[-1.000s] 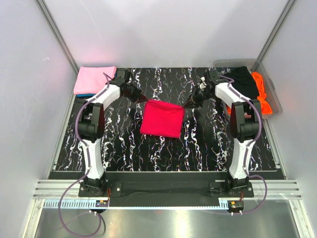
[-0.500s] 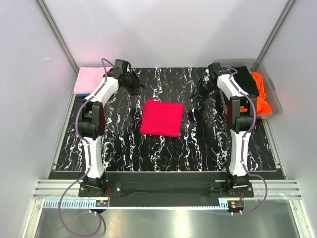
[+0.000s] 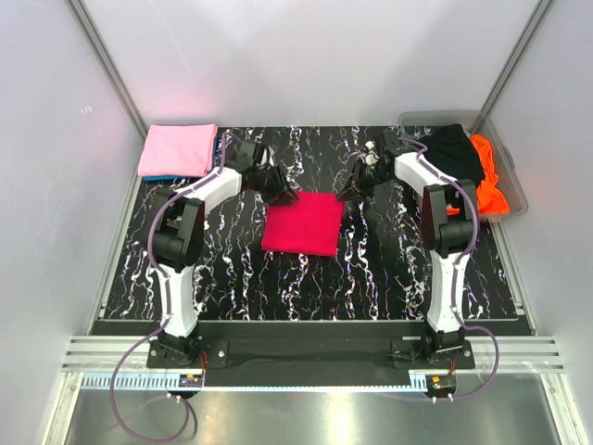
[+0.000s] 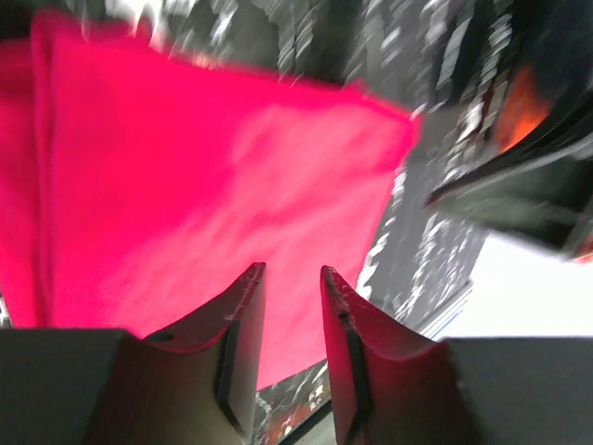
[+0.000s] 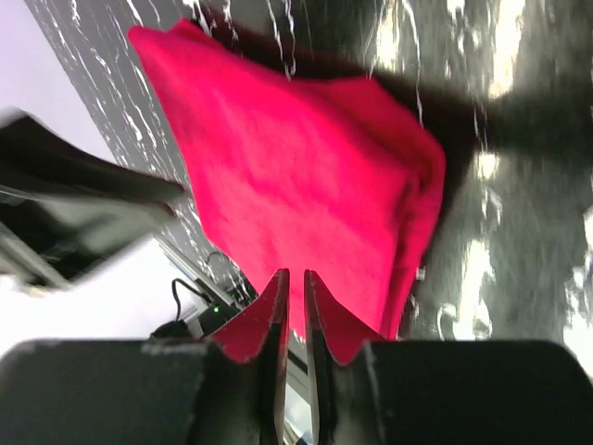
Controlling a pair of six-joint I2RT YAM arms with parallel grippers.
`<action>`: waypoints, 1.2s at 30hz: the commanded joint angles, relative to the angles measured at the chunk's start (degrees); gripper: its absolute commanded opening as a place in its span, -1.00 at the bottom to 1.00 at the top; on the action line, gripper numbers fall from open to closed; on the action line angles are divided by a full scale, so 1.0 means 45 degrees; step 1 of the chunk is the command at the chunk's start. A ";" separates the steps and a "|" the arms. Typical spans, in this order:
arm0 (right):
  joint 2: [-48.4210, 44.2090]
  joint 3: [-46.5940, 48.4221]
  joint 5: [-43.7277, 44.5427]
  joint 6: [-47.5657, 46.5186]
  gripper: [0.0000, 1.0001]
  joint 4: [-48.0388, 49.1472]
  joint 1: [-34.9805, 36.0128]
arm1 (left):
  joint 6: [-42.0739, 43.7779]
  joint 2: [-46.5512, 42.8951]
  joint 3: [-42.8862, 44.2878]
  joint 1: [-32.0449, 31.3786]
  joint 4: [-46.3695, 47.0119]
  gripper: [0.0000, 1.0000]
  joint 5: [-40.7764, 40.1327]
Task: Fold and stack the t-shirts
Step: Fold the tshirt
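The crimson-red t-shirt (image 3: 303, 224) lies folded in a square on the mat's middle. My left gripper (image 3: 283, 193) hovers at its far left corner, and in the left wrist view this gripper (image 4: 291, 273) is open with nothing between its fingers, the red cloth (image 4: 213, 176) below. My right gripper (image 3: 350, 192) is at the far right corner. In the right wrist view the right gripper (image 5: 295, 275) stands with only a narrow slit between its fingers, empty, over the red shirt (image 5: 296, 167). A light pink t-shirt (image 3: 178, 148) lies on a blue one (image 3: 157, 177) at the far left.
A clear plastic bin (image 3: 508, 167) at the far right holds a black t-shirt (image 3: 456, 153) and a bright orange one (image 3: 488, 181). The black marbled mat (image 3: 232, 269) covers the table. White walls stand close on the left, right and back.
Both grippers let go of the red shirt's far corners, pulled back towards the far edge, then came back to those corners. The shirt now lies flat.
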 commanded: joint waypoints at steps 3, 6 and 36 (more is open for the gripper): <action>0.1463 0.1101 -0.0675 0.0135 -0.67 0.1110 -0.0107 | 0.0419 -0.1917 -0.1947 0.0112 0.1010 -0.31 0.0286; 0.2110 0.1843 -0.0481 0.0155 -0.67 0.1013 -0.0321 | 0.0673 -0.2836 -0.3195 0.0112 0.0913 -0.28 0.0559; -0.1541 -0.4267 -0.1379 0.0293 -0.67 0.2555 0.4171 | 0.1573 -0.3111 -0.6637 0.0209 0.0834 -0.31 -0.1140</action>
